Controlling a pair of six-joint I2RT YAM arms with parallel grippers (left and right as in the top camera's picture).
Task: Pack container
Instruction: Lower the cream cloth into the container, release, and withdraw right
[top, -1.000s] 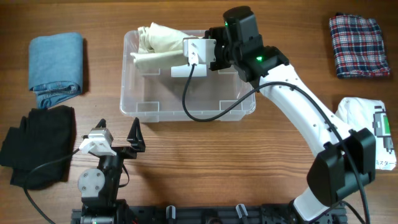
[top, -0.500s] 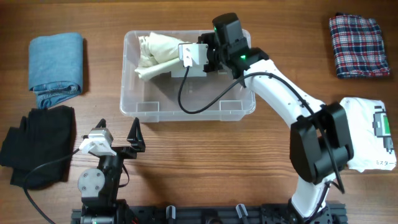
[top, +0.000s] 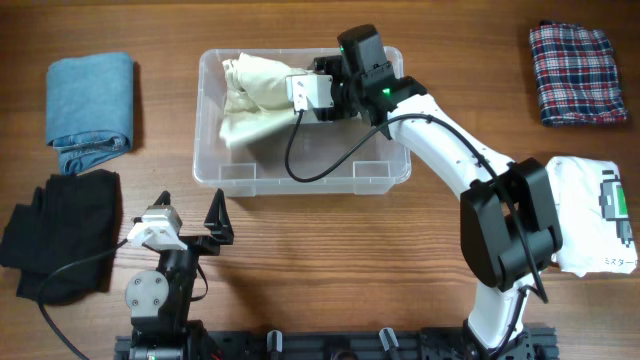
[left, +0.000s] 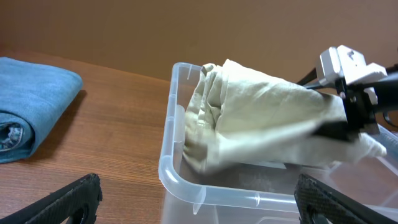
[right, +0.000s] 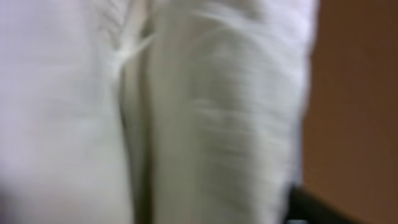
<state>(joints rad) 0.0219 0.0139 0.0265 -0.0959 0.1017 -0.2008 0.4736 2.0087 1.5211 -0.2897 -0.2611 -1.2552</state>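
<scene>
The clear plastic container (top: 300, 183) sits mid-table; its near corner (left: 169, 163) fills the left wrist view. A cream cloth (top: 252, 98) lies bunched in its back left part, inside the rim, with a lower fold blurred. My right gripper (top: 283, 100) hovers over the container at the cloth's right end. In the right wrist view the cloth (right: 186, 112) covers almost everything, and one dark finger (right: 314, 210) shows far out at the right, so the jaws stand open. My left gripper (top: 190, 218) rests wide open and empty in front of the container (left: 199, 194).
Folded blue denim (top: 92, 98) lies at the back left, with a black garment (top: 60, 235) in front of it. A plaid cloth (top: 572, 72) is at the back right. A white printed shirt (top: 595, 215) lies at the right, by the right arm's base.
The right gripper lowered the cream cloth into the container and its jaws have spread; the cloth has slumped lower into the container's left half. The left arm has not moved.
</scene>
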